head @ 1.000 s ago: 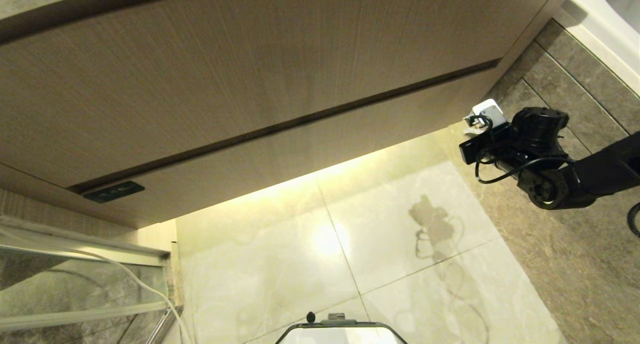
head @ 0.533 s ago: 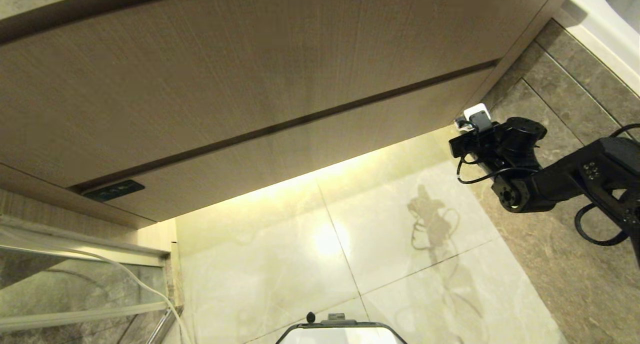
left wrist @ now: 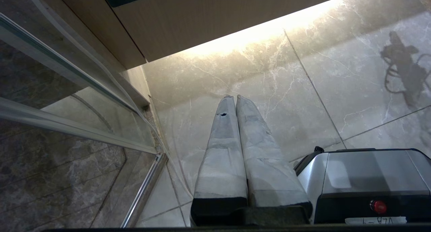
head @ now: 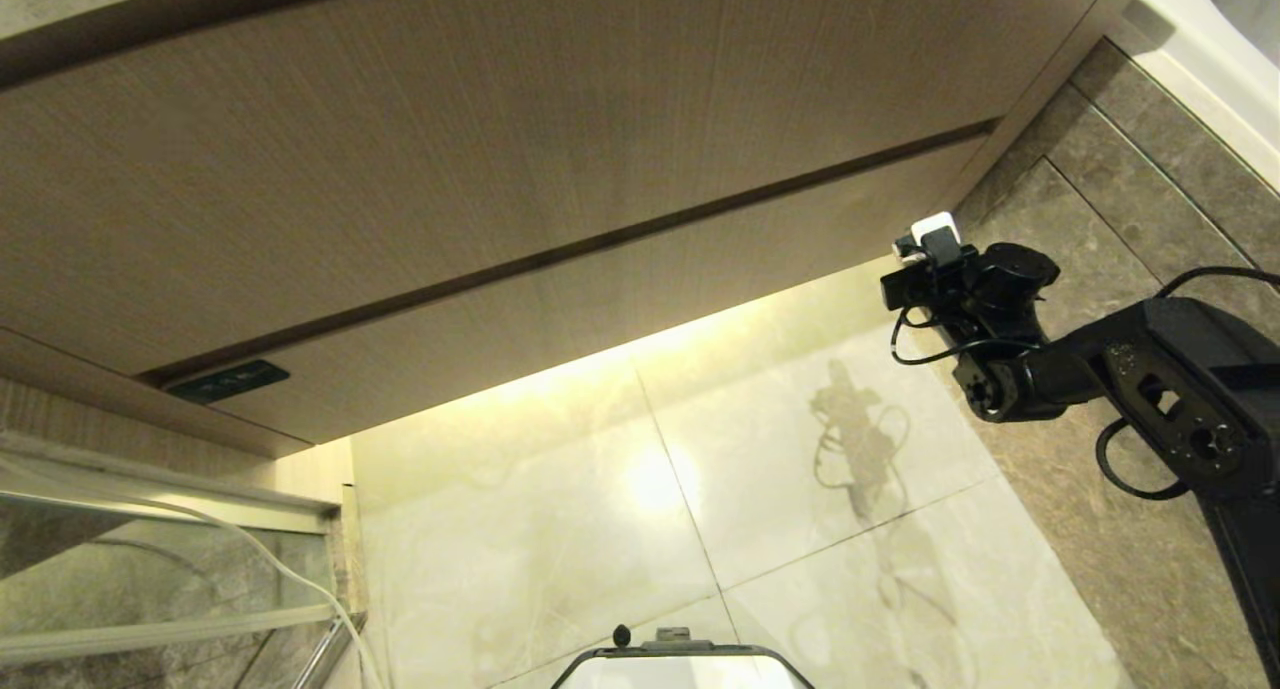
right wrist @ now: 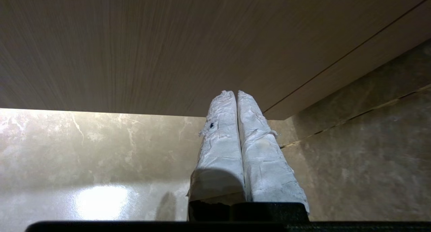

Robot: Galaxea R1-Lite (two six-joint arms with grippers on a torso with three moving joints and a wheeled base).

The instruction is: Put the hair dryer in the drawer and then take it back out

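Bathroom, pale marble floor tiles [head: 760, 489]. Wide light wood-grain drawer [head: 600, 299] shut, front flush. Right tool [right wrist: 237, 97] clenched, empty, raised near drawer's right end, likely to open it. Left tool [left wrist: 235, 99] clenched, parked low. White hair dryer not visible.

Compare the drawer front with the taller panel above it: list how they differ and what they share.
The drawer front is a narrow strip; the panel above it is much taller. The drawer carries a small dark label at its left corner; the panel shows none. The drawer forms the cabinet's lower edge over the lit floor; the panel sits above the dark gap. Both are light wood grain, handleless and closed.
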